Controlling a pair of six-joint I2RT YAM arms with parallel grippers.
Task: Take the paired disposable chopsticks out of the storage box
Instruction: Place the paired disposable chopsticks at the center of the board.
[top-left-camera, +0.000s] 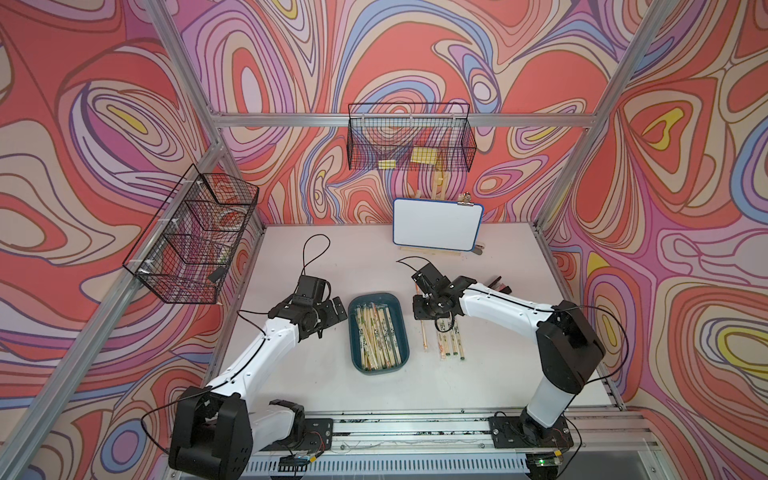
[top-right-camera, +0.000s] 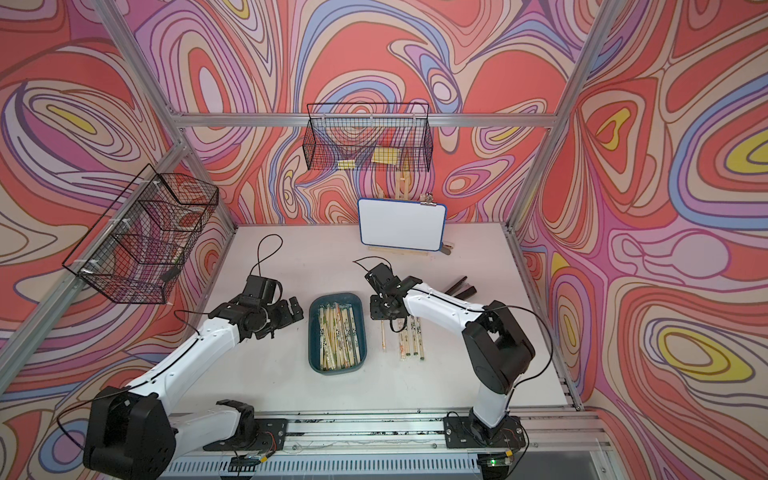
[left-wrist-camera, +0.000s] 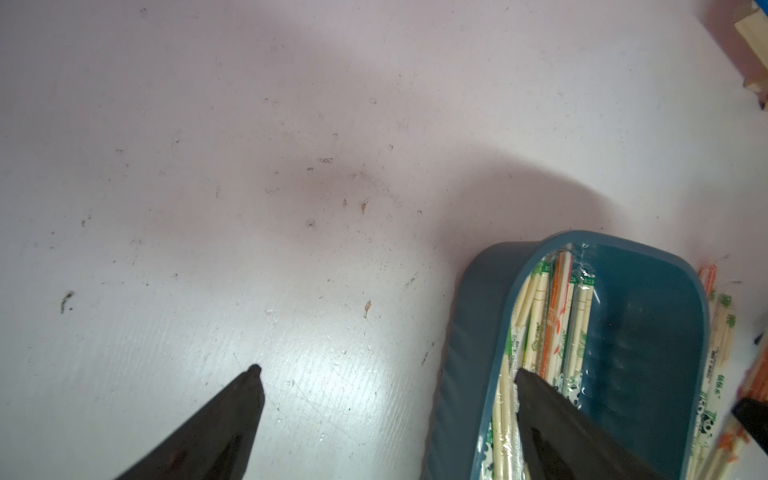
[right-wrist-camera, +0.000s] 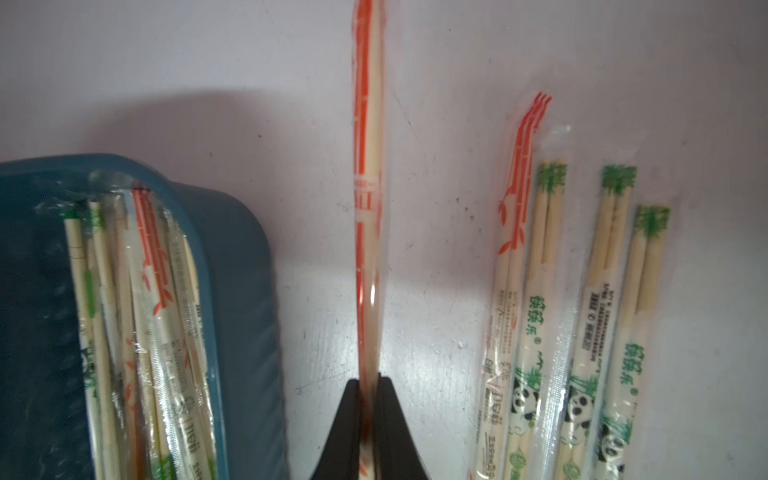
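Closest to us in both top views runs the metal rail (top-left-camera: 415, 428), with both arm bases bolted on. Beyond it the pale table (top-left-camera: 478, 386) carries the storage box (top-left-camera: 374, 296), teal and low-walled, its long side running away from us. We count many paired disposable chopsticks (top-left-camera: 374, 336) packed lengthwise across nearly its whole width, sleeves printed green, orange or black-and-white. We note the left gripper (left-wrist-camera: 386, 371) at the box's left edge, jaws spread wide and gripping nothing: in the left wrist view one finger sits over the chopsticks in the box, the other over bare table. We cannot tell its height above them. On the box's right, the right gripper (right-wrist-camera: 369, 382) is pinched tight on one orange-marked pair (right-wrist-camera: 368, 187), which points straight out from the jaws over the table, between the box and a row of four sleeved pairs (right-wrist-camera: 582, 311) lying flat side by side. Whether the gripped pair touches the table, we cannot tell. Farther back a small whiteboard (top-left-camera: 436, 224) leans on a wooden stand. Farthest, one wire basket (top-left-camera: 409, 139) hangs on the back wall, and a second basket (top-left-camera: 191, 232) on the left wall.
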